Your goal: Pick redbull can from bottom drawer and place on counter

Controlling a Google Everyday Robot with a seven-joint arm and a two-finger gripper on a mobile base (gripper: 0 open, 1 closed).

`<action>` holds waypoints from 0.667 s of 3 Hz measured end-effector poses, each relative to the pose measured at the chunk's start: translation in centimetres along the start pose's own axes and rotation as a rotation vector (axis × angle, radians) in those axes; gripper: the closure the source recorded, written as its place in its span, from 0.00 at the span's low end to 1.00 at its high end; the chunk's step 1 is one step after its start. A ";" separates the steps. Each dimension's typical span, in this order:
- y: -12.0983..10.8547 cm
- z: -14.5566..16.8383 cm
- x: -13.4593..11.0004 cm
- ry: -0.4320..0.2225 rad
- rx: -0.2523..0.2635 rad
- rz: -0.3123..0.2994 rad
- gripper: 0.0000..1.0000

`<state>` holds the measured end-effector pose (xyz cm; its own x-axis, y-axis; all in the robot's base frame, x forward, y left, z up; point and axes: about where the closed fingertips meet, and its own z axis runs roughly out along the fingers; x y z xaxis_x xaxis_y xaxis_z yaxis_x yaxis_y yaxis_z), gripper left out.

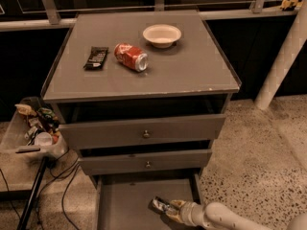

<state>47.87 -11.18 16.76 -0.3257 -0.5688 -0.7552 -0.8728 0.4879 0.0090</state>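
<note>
The bottom drawer (pixel 125 201) is pulled open below the two knobbed drawers, showing its flat grey floor. The redbull can (pixel 159 206) is held in my gripper, being lifted off the drawer's floor. My gripper (pixel 169 209) reaches in from the lower right on a white arm and sits right at the can, its fingers around the can's end. The counter (pixel 192 71) is the grey top of the cabinet, above.
On the counter lie a red soda can (pixel 130 56) on its side, a dark snack packet (pixel 96 57) and a white bowl (pixel 162 35). A clear bin of clutter (pixel 36 128) and cables stand at the left. A white post (pixel 280 61) stands at the right.
</note>
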 end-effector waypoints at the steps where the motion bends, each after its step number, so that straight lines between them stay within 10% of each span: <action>1: 0.2 -2.6 -1.9 -0.020 0.027 -0.035 1.00; 2: 0.2 -5.0 -4.9 -0.049 0.048 -0.091 1.00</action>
<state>47.54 -11.59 23.73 -0.2265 -0.5797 -0.7827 -0.8791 0.4676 -0.0920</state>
